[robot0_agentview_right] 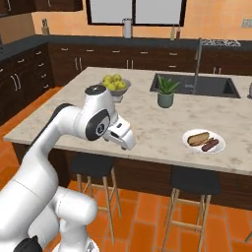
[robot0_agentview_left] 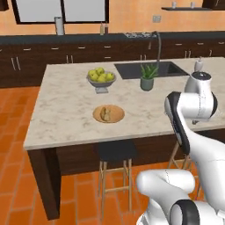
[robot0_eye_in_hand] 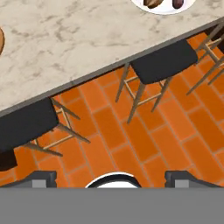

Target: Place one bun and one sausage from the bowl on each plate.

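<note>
The tan wooden plate [robot0_agentview_left: 115,117] lies near the front of the marble island with a bun [robot0_agentview_left: 105,114] on it. On the white plate [robot0_agentview_right: 219,146] to the right lie a bun [robot0_agentview_right: 198,138] and a dark sausage [robot0_agentview_right: 210,144]. This plate's edge [robot0_eye_in_hand: 164,9] also shows at the top of the hand view. The bowl is out of view. My gripper [robot0_eye_in_hand: 111,178] hangs beyond the island's front edge between the two plates, facing the tiled floor. It is open, its fingertips [robot0_eye_in_hand: 43,178] far apart with nothing between them.
A grey pedestal bowl of yellow-green fruit [robot0_agentview_left: 101,79], a potted plant [robot0_agentview_left: 147,79] and a sink [robot0_agentview_right: 197,84] with a tall faucet stand at the back of the island. Black-seated stools [robot0_eye_in_hand: 164,61] stand under the front edge, over orange tile floor.
</note>
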